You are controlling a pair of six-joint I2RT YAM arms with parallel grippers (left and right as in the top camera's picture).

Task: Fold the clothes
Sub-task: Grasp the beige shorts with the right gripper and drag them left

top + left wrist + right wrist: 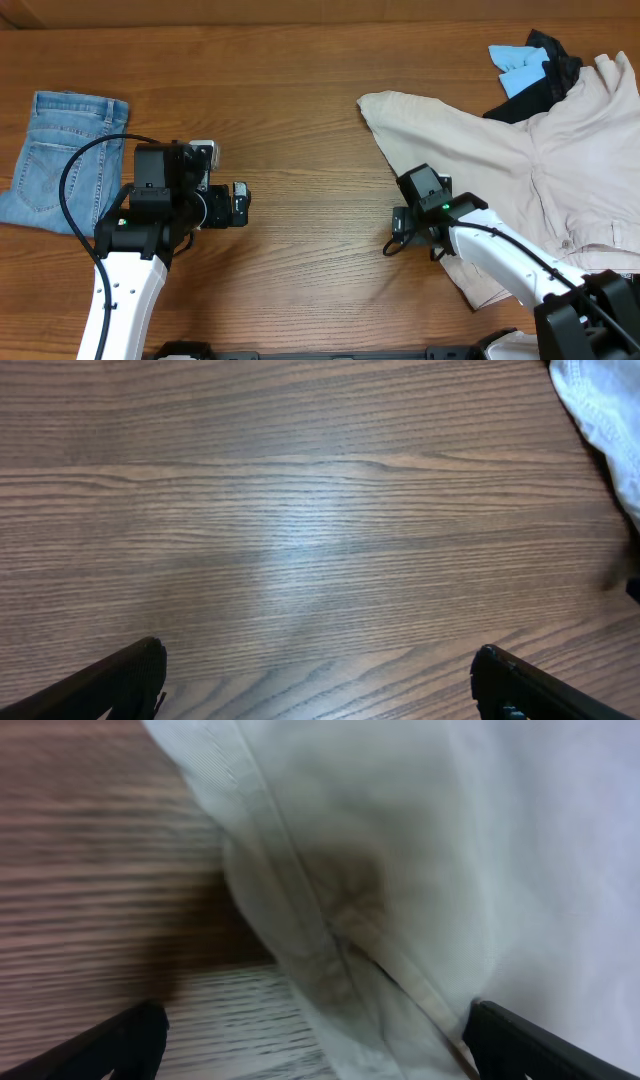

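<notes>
The large beige khaki shorts (520, 150) lie spread and rumpled over the right half of the table. My right gripper (412, 222) is at their left hem, low over the cloth. In the right wrist view the hem (330, 930) runs between the two open fingers (315, 1040), which are wide apart and not closed on it. My left gripper (240, 204) hovers open over bare wood left of centre, with nothing between its fingers (318, 678).
Folded light-blue denim shorts (65, 155) lie at the far left; the khaki shorts' edge shows in the left wrist view (605, 410). A heap of black and sky-blue garments (535, 70) lies at the back right, partly under the khaki shorts.
</notes>
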